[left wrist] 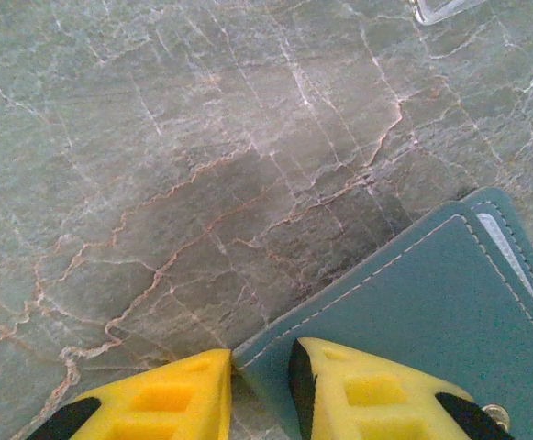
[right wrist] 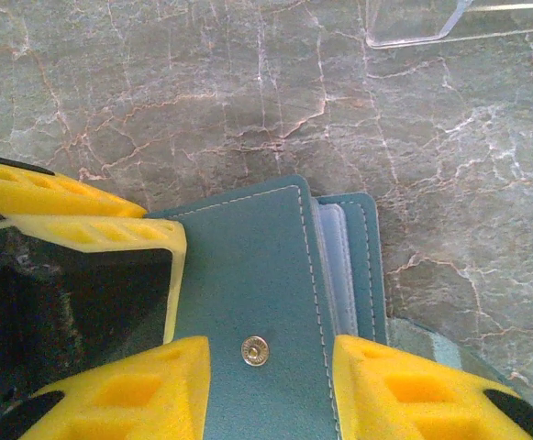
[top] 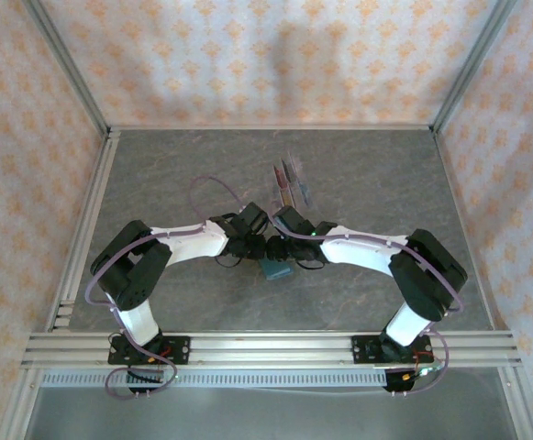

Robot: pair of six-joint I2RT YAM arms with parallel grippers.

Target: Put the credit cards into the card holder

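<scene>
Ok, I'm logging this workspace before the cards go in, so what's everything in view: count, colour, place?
flat teal-blue stitched card holder: one, teal with a paler inside and a metal snap, mid-table at both grippers.
thin plastic credit cards: apparently three, reddish-brown to bluish, standing in the rack; too small to count surely.
clear plastic slotted rack: one, transparent, just beyond the card holder.
grey veined table: one, grey, under everything.
patterned walls: three, peach, around the table.
left gripper: one, yellow fingers, part open at the card holder's corner.
right gripper: one, yellow fingers, open over the card holder's snap side.
</scene>
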